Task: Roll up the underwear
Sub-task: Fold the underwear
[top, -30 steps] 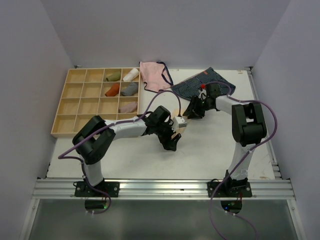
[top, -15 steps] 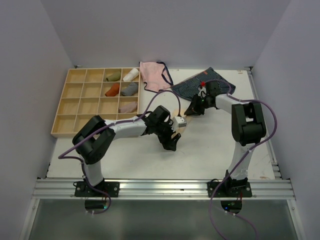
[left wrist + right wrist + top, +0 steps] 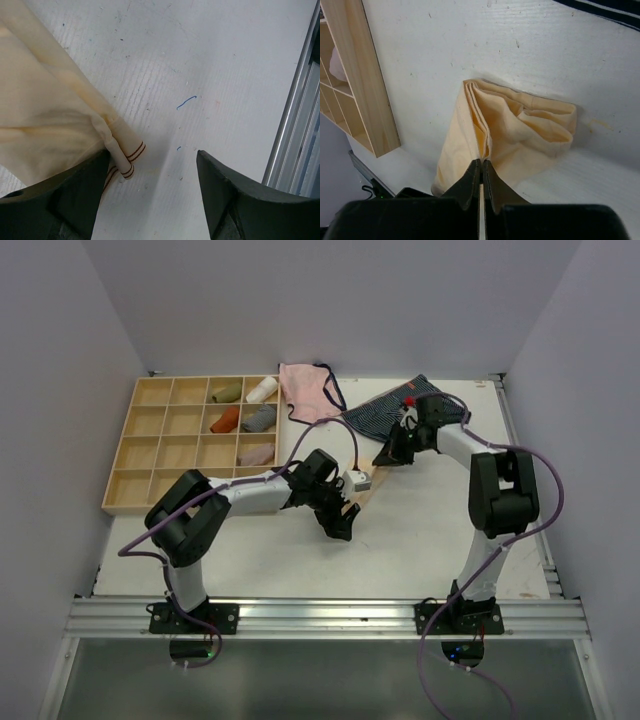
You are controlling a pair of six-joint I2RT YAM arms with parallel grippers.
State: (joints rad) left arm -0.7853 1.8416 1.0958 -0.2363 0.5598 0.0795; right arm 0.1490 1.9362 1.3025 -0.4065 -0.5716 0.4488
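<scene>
The pale peach underwear (image 3: 520, 125) lies bunched on the white table, folded into layers. My right gripper (image 3: 481, 161) is shut on an upright fold at its near edge. In the left wrist view the underwear (image 3: 45, 110) fills the left side, and a hem corner with thin brown stitching pokes out beside my left finger. My left gripper (image 3: 152, 172) stands open over the table with that hem corner between its fingers. From above, only a sliver of the underwear (image 3: 368, 483) shows between my left gripper (image 3: 342, 520) and my right gripper (image 3: 383, 457).
A wooden compartment tray (image 3: 120, 490) with several rolled cloths sits at the back left, and its corner (image 3: 365, 75) lies close to the underwear. A pink pair (image 3: 305, 390) and a navy striped pair (image 3: 385, 410) lie at the back. A metal rail (image 3: 295, 125) runs along the table edge.
My right gripper has shut on a fold of the underwear and drawn slightly toward the back. The left arm has not moved, still open.
</scene>
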